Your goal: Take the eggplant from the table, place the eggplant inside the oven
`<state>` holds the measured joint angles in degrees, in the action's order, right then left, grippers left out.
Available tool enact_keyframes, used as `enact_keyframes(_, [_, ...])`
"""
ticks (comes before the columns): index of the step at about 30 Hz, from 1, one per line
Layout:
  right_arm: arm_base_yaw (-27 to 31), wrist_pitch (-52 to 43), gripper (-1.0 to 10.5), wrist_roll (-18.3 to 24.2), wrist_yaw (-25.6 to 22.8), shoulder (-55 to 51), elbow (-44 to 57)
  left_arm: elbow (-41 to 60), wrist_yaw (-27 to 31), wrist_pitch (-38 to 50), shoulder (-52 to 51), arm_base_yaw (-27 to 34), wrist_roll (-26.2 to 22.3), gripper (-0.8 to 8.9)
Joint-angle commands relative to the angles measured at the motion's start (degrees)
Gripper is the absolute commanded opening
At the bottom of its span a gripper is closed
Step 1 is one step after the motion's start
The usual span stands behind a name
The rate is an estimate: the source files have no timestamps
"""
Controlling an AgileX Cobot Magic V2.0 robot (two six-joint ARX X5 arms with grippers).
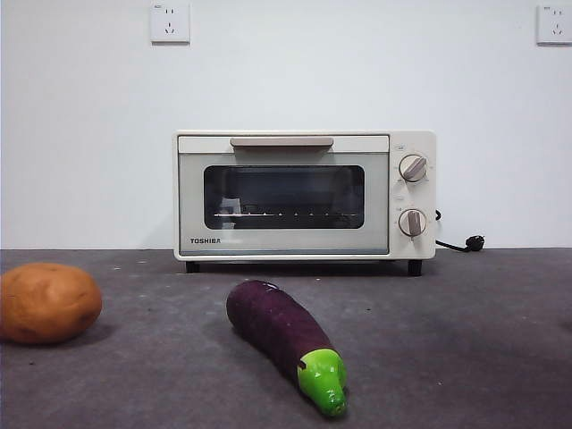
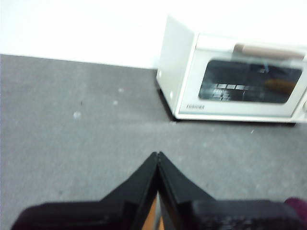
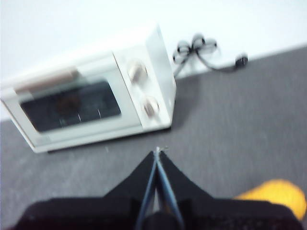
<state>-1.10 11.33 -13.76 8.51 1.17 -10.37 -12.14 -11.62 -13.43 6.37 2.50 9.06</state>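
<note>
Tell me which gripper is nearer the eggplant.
Left, probably: the left gripper, shut, sees an edge of the eggplant beside it; the right gripper, also shut, sees no eggplant at all.

- Left gripper (image 2: pixel 158 154): seen only in its own wrist view, its two black jaws rise from the lower edge to the frame's centre, pressed together at the tips, with nothing between them.
- Right gripper (image 3: pixel 157 151): seen only in its own wrist view, its black jaws also rise from the lower edge to mid-frame, tips meeting in a thin line, nothing held.
- Front view: no arm or gripper shows anywhere in the frame.
</note>
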Motion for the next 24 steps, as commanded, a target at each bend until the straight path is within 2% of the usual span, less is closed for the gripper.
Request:
enact_keyframes(1, [-0.1,0.8,-0.1,-0.6,-0.6,1.7,-3.7,-3.5,-0.7,0.2,2.2,0.2,1.4,-0.06])
enact_keyframes(6, [-0.1,3.8,-0.1,1.6,-0.3,7.2,-12.0,-11.6,-3.0,0.0,8.5,0.2,1.3,-0.06])
enact_keyframes(13, [-0.1,11.3,-0.1,7.9,-0.3,18.4,-28.9,-25.3,-3.8,-1.6,18.4,-2.2,1.4,-0.06])
enact_keyframes(20, [-0.1,20.0,-0.1,11.1,-0.3,30.5,-48.9,-42.9,-3.8,-8.3,28.7,-7.1,1.2,-0.06])
enact_keyframes(24, [-0.1,24.9,-0.1,11.5,-0.3,36.8,-60.1,-53.0,-3.8,-11.6,34.6,-9.9,-0.4,-0.06])
